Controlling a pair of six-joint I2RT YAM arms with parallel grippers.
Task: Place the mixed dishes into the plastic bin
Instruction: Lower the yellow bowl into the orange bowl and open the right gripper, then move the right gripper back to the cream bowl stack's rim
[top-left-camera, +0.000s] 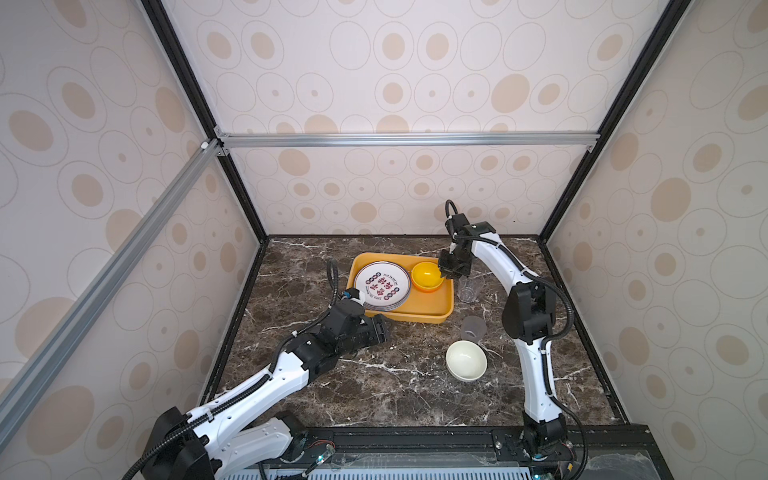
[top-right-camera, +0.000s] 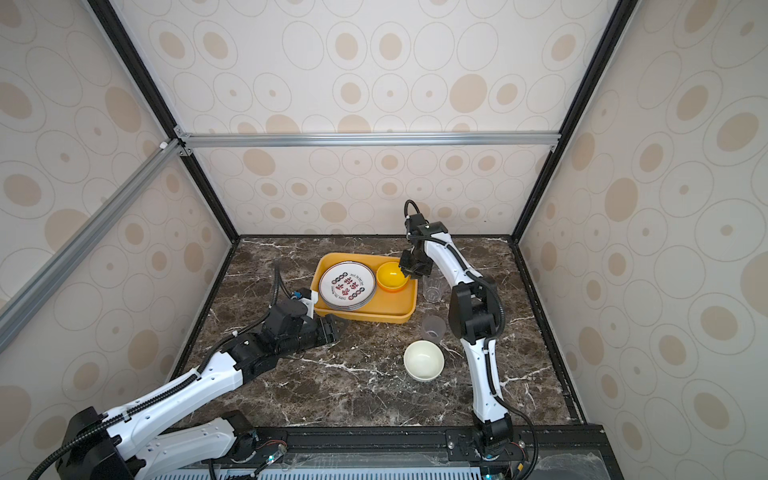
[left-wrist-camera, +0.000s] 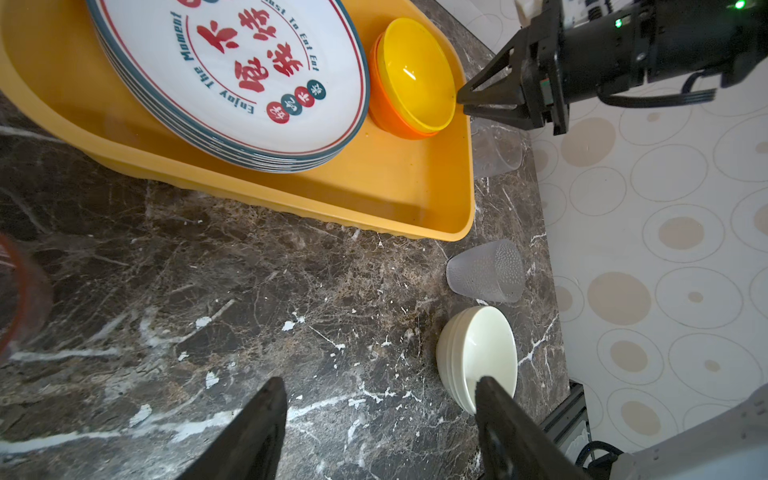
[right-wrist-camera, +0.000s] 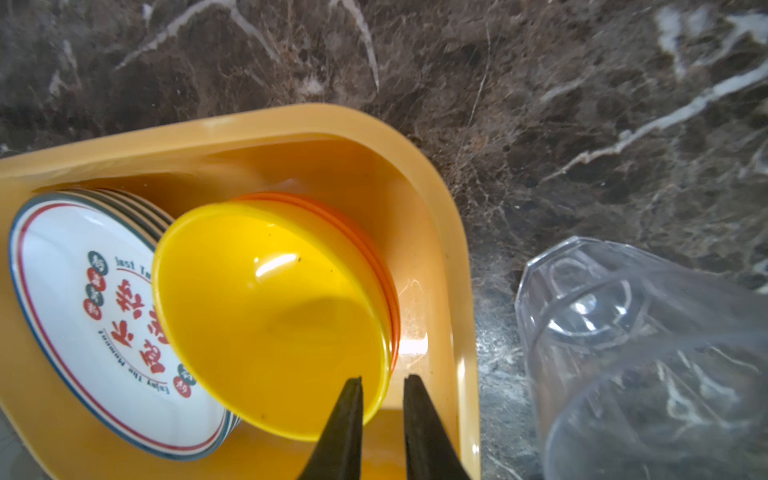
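Two top views look down from high at the front, side by side and facing the back wall (top-left-camera: 395, 83), taking in the whole marble tabletop (top-left-camera: 374, 395) from far off; both show nearly the same scene, slightly shifted sideways. The left wrist camera sits low and close over the tabletop, looking past the left gripper (left-wrist-camera: 379, 381) across to the yellow bin (left-wrist-camera: 374, 195), the off-white bowl (left-wrist-camera: 478, 353) and the right gripper (left-wrist-camera: 462, 102). The right wrist camera hangs very near, looking steeply down on the bin's corner, the yellow bowl (right-wrist-camera: 270, 316) and a clear cup (right-wrist-camera: 623, 332). Both wrist views share the bin, the plates (left-wrist-camera: 232, 83) and the yellow bowl.
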